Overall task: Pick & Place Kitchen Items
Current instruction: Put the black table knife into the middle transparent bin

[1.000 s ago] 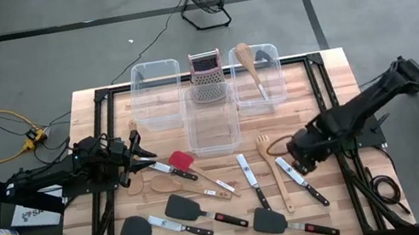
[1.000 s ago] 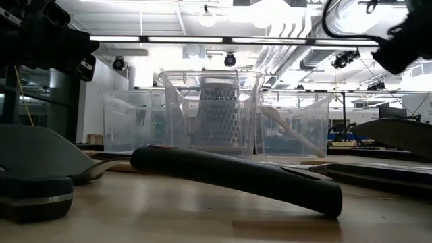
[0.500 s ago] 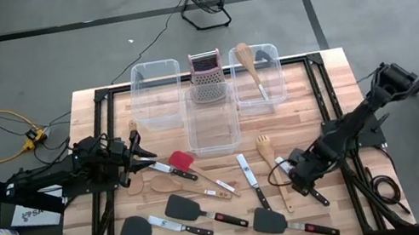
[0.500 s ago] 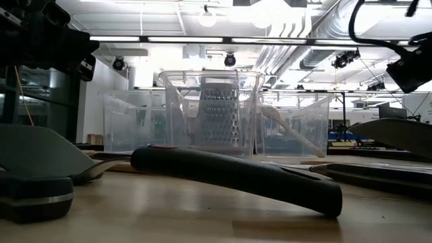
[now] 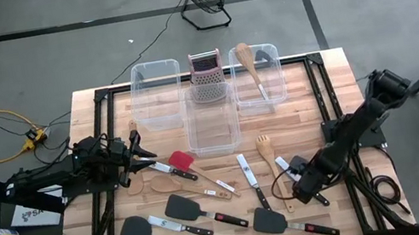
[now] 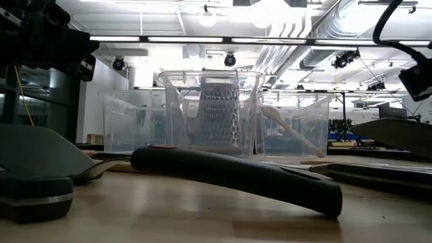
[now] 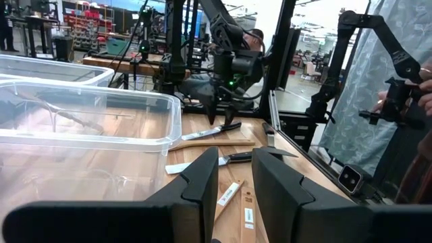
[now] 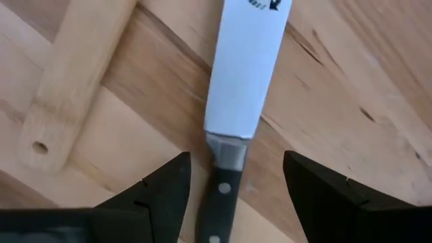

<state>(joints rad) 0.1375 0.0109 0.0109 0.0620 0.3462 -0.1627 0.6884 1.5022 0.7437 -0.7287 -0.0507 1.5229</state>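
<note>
- Right gripper (image 5: 300,181) hangs low over a knife (image 8: 237,101) at the table's (image 5: 335,95) near right; jaws wide, straddling its black handle, gripping nothing.
- Flat steel blade, with a pale wooden fork handle (image 8: 74,74) just beside it.
- Left gripper (image 5: 139,151) waits at the left, jaws narrow and empty, by the clear bins (image 5: 157,92).

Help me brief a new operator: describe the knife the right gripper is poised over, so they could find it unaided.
Start at the table's right half, where the right gripper hangs open. Directly beneath it lies a black-handled steel knife, flat on the wood, its handle between the fingers. Unlike the other knives, it lies just to the right of the long handle of a pale wooden fork.
</note>
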